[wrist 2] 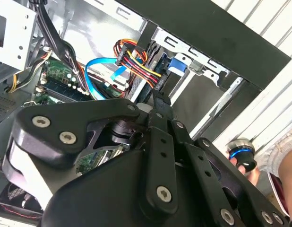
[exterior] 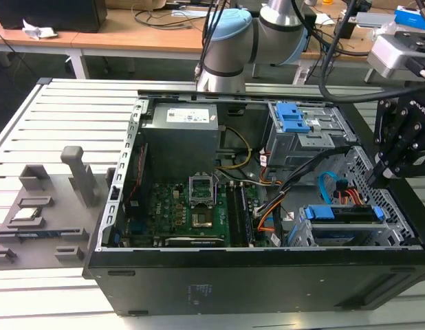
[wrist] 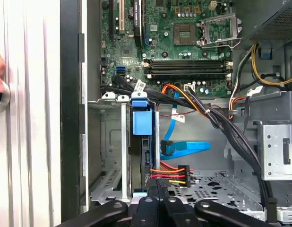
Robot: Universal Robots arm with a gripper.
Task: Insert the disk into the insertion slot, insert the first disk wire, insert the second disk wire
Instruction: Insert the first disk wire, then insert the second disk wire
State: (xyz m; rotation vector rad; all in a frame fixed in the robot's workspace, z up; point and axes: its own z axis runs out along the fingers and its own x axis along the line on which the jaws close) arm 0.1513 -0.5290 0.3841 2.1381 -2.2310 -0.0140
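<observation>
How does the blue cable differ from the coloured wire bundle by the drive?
The blue cable is one flat ribbon; the wire bundle is several thin orange, red, yellow and black strands. The blue cable curves in a loop; the wire bundle also curves. Both lie beside the drive.

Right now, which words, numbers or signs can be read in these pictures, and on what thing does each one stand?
No text can be read with confidence.
On the power supply, the white label: print too small.
On the black cables, the white tag: print too small.
On the claw, the white lettering in the exterior view: cut off at the picture's edge.
</observation>
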